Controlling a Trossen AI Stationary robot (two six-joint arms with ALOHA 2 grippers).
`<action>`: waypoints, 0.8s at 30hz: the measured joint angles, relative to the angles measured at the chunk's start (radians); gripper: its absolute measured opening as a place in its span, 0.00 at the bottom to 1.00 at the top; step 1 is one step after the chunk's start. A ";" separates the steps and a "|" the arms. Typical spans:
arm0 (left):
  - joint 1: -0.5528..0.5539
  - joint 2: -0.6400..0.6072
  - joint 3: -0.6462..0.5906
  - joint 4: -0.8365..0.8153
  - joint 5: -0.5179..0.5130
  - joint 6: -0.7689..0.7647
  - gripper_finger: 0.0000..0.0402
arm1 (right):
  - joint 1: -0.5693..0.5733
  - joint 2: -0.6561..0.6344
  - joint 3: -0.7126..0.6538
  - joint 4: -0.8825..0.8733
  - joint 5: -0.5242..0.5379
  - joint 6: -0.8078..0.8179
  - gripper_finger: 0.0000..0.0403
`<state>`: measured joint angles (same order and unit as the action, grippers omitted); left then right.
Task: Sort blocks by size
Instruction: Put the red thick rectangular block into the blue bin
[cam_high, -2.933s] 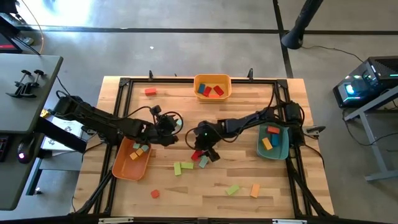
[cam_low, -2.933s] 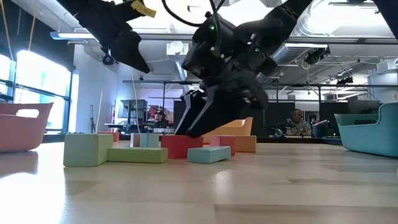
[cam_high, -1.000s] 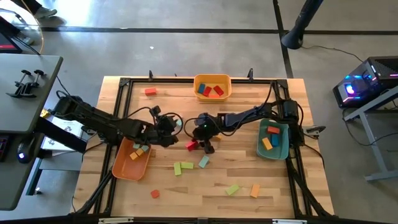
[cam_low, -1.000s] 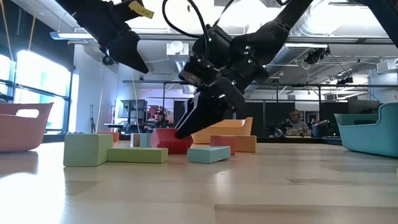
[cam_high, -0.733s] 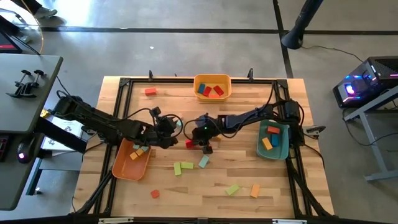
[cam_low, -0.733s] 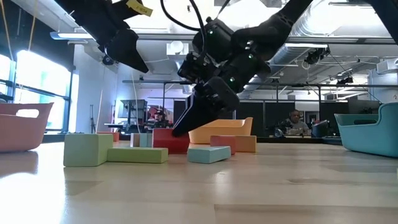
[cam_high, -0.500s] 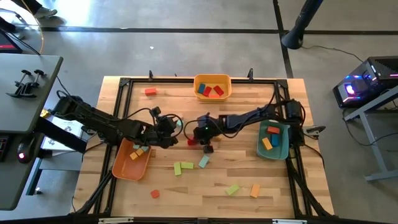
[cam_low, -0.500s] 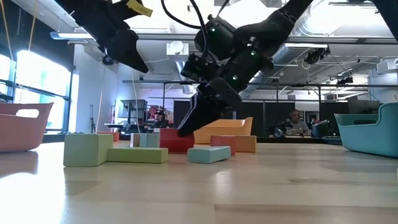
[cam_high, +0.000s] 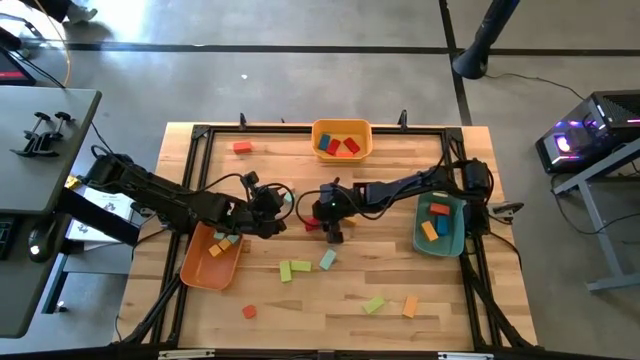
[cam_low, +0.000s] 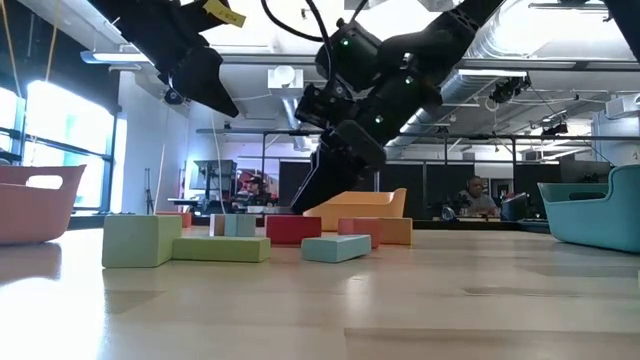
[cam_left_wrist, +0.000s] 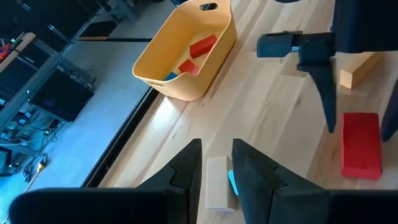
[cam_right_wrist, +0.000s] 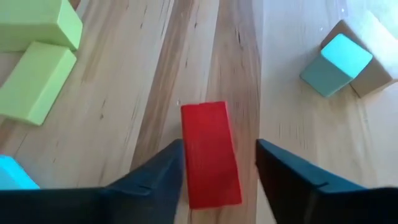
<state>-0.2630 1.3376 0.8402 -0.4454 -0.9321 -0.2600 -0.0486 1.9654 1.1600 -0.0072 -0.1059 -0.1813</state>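
At frame centre, right tool (cam_right_wrist: 217, 163) gapes astride the red bar (cam_right_wrist: 210, 153); centre it, lower squarely, then close.

red block (cam_right_wrist: 210, 154) flat on pale striped wood table (cam_right_wrist: 143, 81). two light green blocks (cam_right_wrist: 38, 48) off to one side, teal cube (cam_right_wrist: 336, 64) against a tan one (cam_right_wrist: 375, 60). yellow tray (cam_left_wrist: 186, 59) with red and blue pieces. black fingers (cam_right_wrist: 152, 176) all round.

Bright overhead light, window glare, sharp focus.
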 joint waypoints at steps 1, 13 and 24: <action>0.000 0.000 0.000 0.000 0.000 0.000 0.18 | 0.000 0.003 0.000 0.006 0.000 0.001 0.51; 0.000 0.000 0.000 0.000 0.000 0.000 0.18 | -0.003 0.073 0.002 0.028 -0.022 0.022 0.53; -0.020 0.000 0.000 -0.008 0.006 0.000 0.18 | 0.122 -0.232 0.003 -0.346 0.296 0.081 0.31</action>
<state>-0.2828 1.3376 0.8402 -0.4530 -0.9264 -0.2604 0.0738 1.7331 1.1630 -0.3530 0.1903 -0.1006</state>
